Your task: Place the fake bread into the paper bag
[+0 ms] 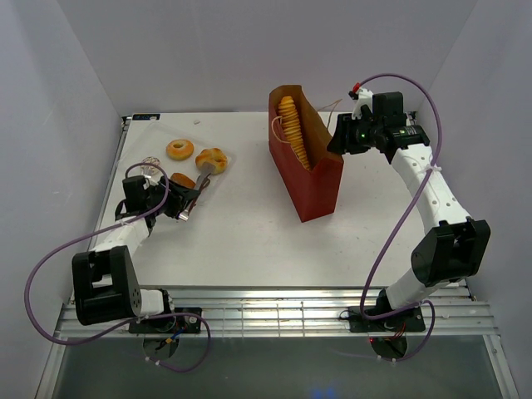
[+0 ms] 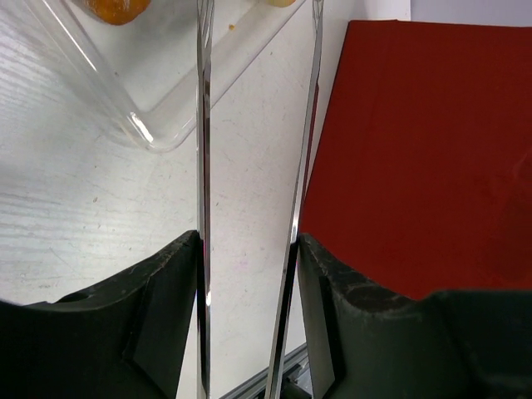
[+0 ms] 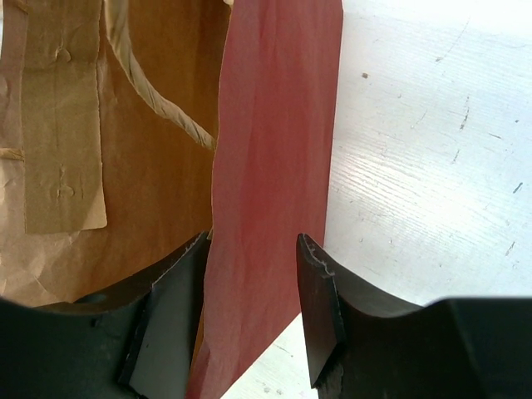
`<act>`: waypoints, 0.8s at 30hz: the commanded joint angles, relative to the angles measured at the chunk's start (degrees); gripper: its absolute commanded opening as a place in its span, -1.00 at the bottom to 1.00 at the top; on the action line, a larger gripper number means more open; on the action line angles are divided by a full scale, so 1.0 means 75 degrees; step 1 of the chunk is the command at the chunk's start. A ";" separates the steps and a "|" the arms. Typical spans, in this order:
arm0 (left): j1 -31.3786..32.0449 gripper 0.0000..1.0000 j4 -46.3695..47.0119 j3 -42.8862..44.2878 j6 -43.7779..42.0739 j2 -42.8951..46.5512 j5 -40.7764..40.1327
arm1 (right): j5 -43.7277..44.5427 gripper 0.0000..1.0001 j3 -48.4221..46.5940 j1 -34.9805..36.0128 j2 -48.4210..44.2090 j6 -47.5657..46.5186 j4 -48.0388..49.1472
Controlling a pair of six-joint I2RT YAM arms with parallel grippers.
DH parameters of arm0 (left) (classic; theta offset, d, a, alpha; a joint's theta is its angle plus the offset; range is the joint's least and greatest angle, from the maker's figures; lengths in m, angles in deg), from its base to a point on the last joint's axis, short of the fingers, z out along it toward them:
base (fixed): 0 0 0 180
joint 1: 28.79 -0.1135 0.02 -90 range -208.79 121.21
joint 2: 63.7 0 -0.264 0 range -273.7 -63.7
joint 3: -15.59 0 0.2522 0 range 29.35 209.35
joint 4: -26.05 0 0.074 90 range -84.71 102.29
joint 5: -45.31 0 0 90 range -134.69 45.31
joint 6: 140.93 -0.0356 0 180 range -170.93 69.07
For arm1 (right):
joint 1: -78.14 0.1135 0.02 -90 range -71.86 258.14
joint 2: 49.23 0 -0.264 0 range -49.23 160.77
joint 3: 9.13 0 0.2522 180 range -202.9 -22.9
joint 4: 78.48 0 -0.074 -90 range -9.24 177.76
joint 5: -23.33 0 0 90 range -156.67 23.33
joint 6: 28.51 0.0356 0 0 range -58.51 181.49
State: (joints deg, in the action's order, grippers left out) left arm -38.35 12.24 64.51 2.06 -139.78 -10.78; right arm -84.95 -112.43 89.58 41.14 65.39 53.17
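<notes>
Dark-red paper bag (image 1: 312,179) stood at one o'clock, the ridged loaf (image 1: 293,133) already inside. Your right gripper (image 3: 253,241) straddled its wall, jaws apart, probably to steady the mouth. At ten o'clock lay the doughnut (image 1: 179,150) and bun (image 1: 211,160); your left gripper (image 2: 249,241) clasped the metal tongs (image 2: 204,166) to reach them.

No text or number can be read (paper bag (image 1: 320,187) plain).

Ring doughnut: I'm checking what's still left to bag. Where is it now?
In the top view, the doughnut lies on the far left part of the table, just left of the round bun, outside the red bag.
</notes>
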 commanded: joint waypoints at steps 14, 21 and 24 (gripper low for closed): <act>-0.0096 0.19 0.1366 0.0527 0.0727 -0.1083 0.0342 | 0.0035 0.04 -0.0659 0.0045 0.0127 -0.0133 -0.0052; -0.0096 0.01 0.1636 0.0761 0.0821 -0.1493 0.0693 | 0.0070 0.04 -0.0730 0.0045 0.0150 -0.0157 -0.0099; -0.0085 -0.07 0.1683 0.0797 0.0821 -0.1552 0.0775 | 0.0071 0.04 -0.0730 0.0045 0.0138 -0.0169 -0.0111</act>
State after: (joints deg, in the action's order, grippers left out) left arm -38.81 21.81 68.42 8.29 -151.78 -7.70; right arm -84.73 -115.16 89.58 42.10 65.00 52.12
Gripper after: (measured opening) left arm 0.483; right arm 0.523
